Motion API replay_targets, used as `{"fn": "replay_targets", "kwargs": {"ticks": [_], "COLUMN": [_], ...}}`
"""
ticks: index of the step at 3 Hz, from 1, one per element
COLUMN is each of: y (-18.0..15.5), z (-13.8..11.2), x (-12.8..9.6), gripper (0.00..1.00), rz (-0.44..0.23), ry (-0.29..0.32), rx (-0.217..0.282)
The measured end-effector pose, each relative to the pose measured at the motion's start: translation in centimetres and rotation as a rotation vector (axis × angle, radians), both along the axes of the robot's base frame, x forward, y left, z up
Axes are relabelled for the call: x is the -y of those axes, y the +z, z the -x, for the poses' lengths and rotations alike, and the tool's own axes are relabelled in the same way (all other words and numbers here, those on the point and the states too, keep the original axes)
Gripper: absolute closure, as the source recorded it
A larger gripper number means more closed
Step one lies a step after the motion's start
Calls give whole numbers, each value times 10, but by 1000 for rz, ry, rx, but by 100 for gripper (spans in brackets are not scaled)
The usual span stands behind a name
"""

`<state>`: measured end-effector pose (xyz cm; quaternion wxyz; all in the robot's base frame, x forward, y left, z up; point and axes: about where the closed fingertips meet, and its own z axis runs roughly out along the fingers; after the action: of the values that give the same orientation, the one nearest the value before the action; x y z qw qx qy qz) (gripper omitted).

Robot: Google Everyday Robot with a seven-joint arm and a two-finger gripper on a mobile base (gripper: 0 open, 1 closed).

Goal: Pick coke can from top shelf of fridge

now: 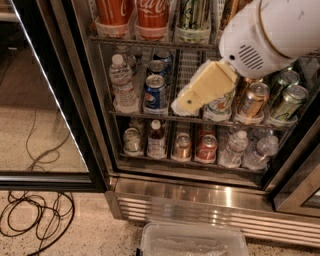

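The coke can is red with white script and stands on the top shelf of the fridge, cut off by the picture's upper edge. A second red-orange can stands to its left. My gripper, a cream wedge on a white arm, points down-left in front of the middle rack. It is below and to the right of the coke can, apart from it, and holds nothing that I can see.
The middle rack holds a water bottle, a blue Pepsi can and gold and green cans. The lower rack has small cans and bottles. The open glass door stands at the left. A clear plastic bin and cables lie on the floor.
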<state>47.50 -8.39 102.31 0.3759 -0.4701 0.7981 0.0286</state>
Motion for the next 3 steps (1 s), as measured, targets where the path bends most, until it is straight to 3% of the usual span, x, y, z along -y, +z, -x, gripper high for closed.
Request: {"fn": "replay_targets", "kwargs": {"ticks": [1,2,3], "y": [22,38,38], "z": [-9,-19,-19], "x": [-36,-76,-76], "gripper": [0,0,0], "rz": [-149,-318,-318], "ry": [-13,17,17], "rx": [74,119,119]}}
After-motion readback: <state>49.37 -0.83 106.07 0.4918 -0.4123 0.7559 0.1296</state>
